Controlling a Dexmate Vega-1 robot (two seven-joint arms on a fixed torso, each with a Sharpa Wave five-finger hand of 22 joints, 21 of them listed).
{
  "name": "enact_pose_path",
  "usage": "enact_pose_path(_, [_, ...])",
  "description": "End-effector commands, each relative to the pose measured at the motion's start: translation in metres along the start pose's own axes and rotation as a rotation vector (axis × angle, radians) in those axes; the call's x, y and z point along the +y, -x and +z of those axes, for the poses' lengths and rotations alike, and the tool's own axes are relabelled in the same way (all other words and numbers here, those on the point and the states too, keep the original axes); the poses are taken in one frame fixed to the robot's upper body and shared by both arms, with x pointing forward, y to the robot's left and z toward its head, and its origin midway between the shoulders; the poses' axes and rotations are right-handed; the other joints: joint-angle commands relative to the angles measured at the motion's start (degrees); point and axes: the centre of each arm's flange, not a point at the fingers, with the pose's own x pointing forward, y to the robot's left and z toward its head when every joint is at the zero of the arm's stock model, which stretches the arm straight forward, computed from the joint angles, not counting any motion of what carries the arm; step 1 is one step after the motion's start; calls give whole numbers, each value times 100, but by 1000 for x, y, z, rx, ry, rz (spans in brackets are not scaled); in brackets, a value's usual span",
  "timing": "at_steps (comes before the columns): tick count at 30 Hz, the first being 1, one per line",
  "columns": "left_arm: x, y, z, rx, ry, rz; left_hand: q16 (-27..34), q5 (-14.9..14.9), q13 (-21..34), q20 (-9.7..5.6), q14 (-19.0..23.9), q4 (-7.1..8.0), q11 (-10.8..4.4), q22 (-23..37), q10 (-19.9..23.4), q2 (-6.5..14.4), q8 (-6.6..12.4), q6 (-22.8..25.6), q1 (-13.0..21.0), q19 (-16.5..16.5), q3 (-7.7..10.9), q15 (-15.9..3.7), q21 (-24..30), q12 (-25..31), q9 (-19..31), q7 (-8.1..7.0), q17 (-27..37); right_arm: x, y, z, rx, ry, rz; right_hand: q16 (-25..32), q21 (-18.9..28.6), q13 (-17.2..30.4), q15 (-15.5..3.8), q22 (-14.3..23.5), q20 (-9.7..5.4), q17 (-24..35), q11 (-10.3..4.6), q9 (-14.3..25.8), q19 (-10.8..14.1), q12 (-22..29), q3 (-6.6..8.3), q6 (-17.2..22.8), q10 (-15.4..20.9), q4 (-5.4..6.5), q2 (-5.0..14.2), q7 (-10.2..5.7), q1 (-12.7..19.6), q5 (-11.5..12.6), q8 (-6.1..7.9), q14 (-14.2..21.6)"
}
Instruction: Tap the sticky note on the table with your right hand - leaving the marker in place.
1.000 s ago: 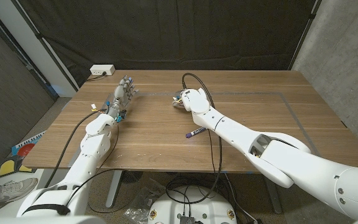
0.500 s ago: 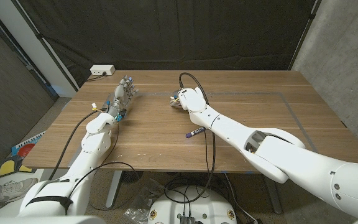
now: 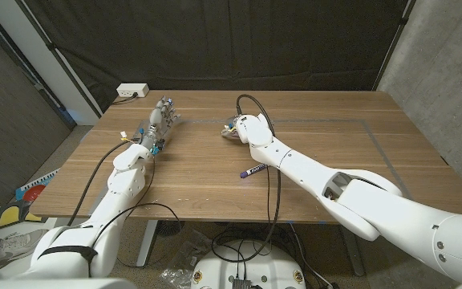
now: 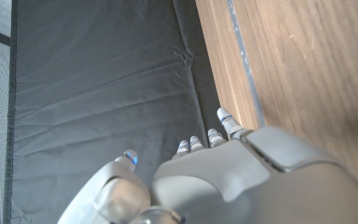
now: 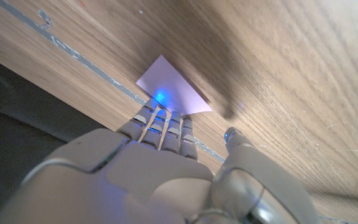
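While my right hand (image 5: 160, 168) is reaching over the note (image 5: 169, 87) near the table's (image 3: 335, 152) far edge, nothing is grasped.
Fingertips (image 5: 160, 115) are meeting the note; dragging back could sweep the marker (image 3: 251, 170) lying toward the near edge.
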Motion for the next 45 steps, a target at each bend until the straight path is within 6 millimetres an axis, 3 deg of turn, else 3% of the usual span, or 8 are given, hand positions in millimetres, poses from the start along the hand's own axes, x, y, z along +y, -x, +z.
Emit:
enact_pose_path(1, [-8,-10,0,2,-2,-22,2,20,12,-279,-1245,3,27,21,-1198,450,4,-1296,-21,-1168,29,-302,-12,-5,19,-31,35,12,11,-39,99,-52,16,21,46,35,3,5,17,-3,37,20,52,81,4,52,133,49,2,36,-75,43,23,55])
enact_pose_path(10, [-8,-11,2,4,-8,-22,3,19,12,-279,-1245,3,22,22,-1203,450,7,-1299,-23,-1166,27,-304,-21,-5,19,-35,35,14,13,-59,157,-82,15,4,44,34,18,5,25,-15,63,19,48,62,3,59,105,68,-13,47,-100,53,15,55])
enact_pose_path(16, [-8,-10,3,2,-10,-22,2,19,12,-275,-1249,3,24,22,-1203,451,10,-1299,-23,-1168,26,-307,-28,-3,19,-33,34,10,18,-61,149,-91,-16,6,55,33,15,4,31,-30,68,17,77,68,12,118,139,72,-20,46,-107,65,28,107])
enact_pose_path(25, [-7,-6,6,-4,-11,-24,4,19,12,-275,-1246,3,24,23,-1201,453,12,-1299,-23,-1162,26,-307,-35,-1,18,-32,34,-4,41,-57,42,-155,-253,11,98,32,-41,1,26,-68,75,13,196,54,63,307,146,18,-34,-26,-53,97,71,268])
enact_pose_path(30, [-5,-2,7,-4,-11,-24,5,19,12,-276,-1244,3,24,23,-1197,455,14,-1297,-24,-1156,26,-306,-37,1,18,-29,34,-7,51,-63,-54,-286,-403,-49,102,32,-49,-6,0,-87,7,13,225,60,152,110,233,-107,-43,-107,75,126,-40,260])
enact_pose_path(36, [-3,3,9,-8,-15,-25,5,19,12,-274,-1244,3,25,24,-1198,456,14,-1300,-23,-1159,27,-309,-44,2,18,-32,34,-8,56,-79,-247,-572,-469,-70,70,31,-25,-8,-30,-70,4,16,153,51,162,-80,236,-123,-16,-119,87,121,-108,178])
enact_pose_path(37, [-3,3,9,-8,-16,-27,5,19,12,-276,-1245,3,25,24,-1197,457,14,-1301,-23,-1155,27,-305,-43,2,18,-34,34,-8,56,-82,-279,-623,-469,-58,64,27,-22,-10,-33,-55,56,19,146,-55,157,-94,-35,-131,3,-118,87,110,-101,161])
enact_pose_path(45, [-2,8,12,-10,-20,-33,6,19,12,-277,-1242,2,23,24,-1193,457,21,-1285,-22,-1152,27,-306,-51,4,18,-57,33,-10,59,-99,-360,-815,-506,-36,29,31,66,-12,2,-35,197,22,74,-30,130,27,-11,-107,23,-125,46,88,-44,149])
